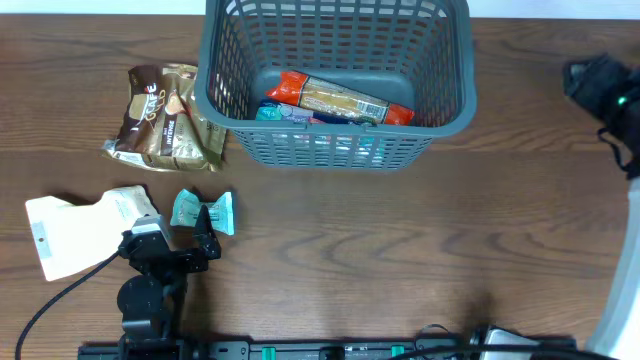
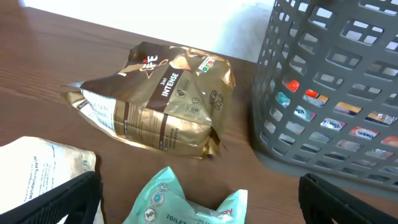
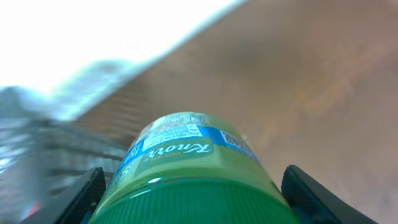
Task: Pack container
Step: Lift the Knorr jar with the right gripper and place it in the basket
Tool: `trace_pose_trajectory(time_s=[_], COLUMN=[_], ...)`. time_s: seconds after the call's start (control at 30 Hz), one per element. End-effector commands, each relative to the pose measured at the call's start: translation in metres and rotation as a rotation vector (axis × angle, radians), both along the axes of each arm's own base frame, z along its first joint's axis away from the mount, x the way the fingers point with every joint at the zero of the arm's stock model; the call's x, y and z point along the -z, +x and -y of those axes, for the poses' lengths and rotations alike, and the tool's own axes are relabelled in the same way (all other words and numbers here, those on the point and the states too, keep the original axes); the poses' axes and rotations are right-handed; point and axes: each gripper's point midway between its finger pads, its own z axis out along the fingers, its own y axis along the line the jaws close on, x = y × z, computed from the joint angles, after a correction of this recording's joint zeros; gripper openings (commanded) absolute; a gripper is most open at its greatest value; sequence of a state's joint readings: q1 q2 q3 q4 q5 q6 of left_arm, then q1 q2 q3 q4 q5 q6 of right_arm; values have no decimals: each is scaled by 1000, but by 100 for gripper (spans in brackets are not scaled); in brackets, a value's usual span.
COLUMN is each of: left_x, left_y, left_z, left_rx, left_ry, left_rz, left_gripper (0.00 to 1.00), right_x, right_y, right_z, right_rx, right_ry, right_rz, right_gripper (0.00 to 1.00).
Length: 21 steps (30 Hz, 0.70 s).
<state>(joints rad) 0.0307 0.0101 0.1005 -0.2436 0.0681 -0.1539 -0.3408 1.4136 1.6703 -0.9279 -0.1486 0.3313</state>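
The dark grey lattice basket (image 1: pixel 440 95) stands at the back centre and holds an orange packet (image 1: pixel 340 98) and a blue packet (image 1: pixel 285 115). It also shows in the left wrist view (image 2: pixel 323 74) on the right. My left gripper (image 1: pixel 185 240) is open, just short of a teal wipes packet (image 1: pixel 203 212), which lies between its fingers in the left wrist view (image 2: pixel 180 202). My right gripper (image 1: pixel 600 85) is at the far right edge, right of the basket. In the right wrist view it is shut (image 3: pixel 189 199) on a green Knorr jar (image 3: pixel 186 155).
A gold and brown coffee bag (image 1: pixel 165 118) lies left of the basket, also in the left wrist view (image 2: pixel 155 99). A white pouch (image 1: pixel 80 232) lies at the front left, beside the left gripper. A black cable runs off the front left.
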Motion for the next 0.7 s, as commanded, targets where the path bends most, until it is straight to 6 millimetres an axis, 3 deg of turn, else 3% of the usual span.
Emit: trace_pose_trajectory(time_s=[0.0, 0.13, 0.3, 0.53, 0.67], left_x=[14, 14, 14, 14, 14], left_y=[-2, -2, -2, -2, -2], left_z=[0, 0, 0, 0, 0], left_rx=[1, 1, 1, 1, 1], left_ry=[2, 2, 2, 2, 2], left_rz=[-41, -41, -41, -41, -41], left_gripper=[99, 99, 99, 99, 98], right_x=[-70, -106, -115, -81, -42], right_y=[-8, -18, -29, -4, 25], right_z=[-60, -117, -187, -238, -261], right_rx=[-297, -510, -753, -793, -814], right_ry=[-124, -235, -343, -457, -486], right_rz=[170, 264, 316, 218, 126], right_gripper=[1, 1, 1, 1, 1])
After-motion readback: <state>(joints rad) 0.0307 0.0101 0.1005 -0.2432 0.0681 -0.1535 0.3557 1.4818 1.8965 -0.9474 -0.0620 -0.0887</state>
